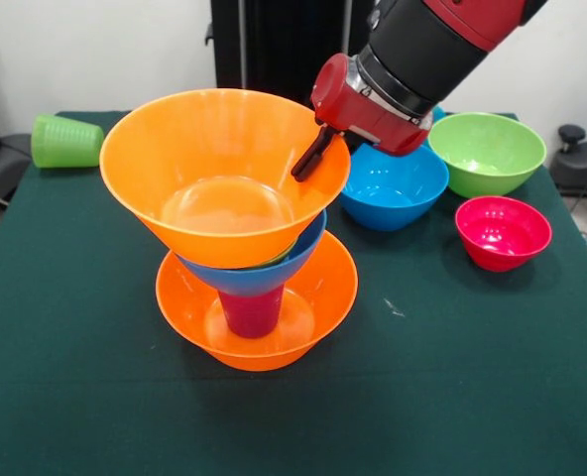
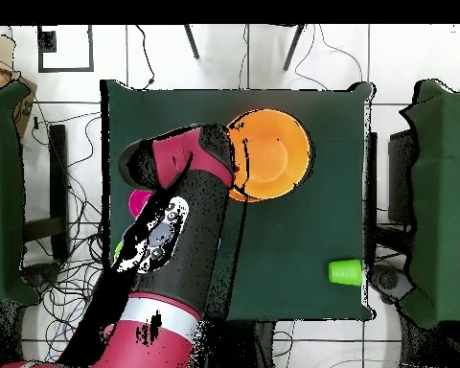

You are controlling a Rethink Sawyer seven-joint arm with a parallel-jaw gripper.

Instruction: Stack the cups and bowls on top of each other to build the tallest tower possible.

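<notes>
Tower (image 1: 244,268) nearest, centre of green surface (image 1: 472,397): orange bowl (image 1: 257,327) at base, purple-magenta cup (image 1: 251,312) upright in it, blue bowl (image 1: 264,273) above, second orange bowl (image 1: 219,178) on top, tilted. Pincer (image 1: 313,159) at that bowl's 3 o'clock rim; opening cannot be told. Blue bowl (image 1: 393,188), lime bowl (image 1: 487,151), red-pink bowl (image 1: 503,232) toward 2 o'clock. Green cup (image 1: 65,141) on its side at 10 o'clock.

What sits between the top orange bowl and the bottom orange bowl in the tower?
In the front view, a blue plastic bowl nests under the top orange bowl, resting on a purple-magenta cup standing in the bottom orange bowl.
</notes>
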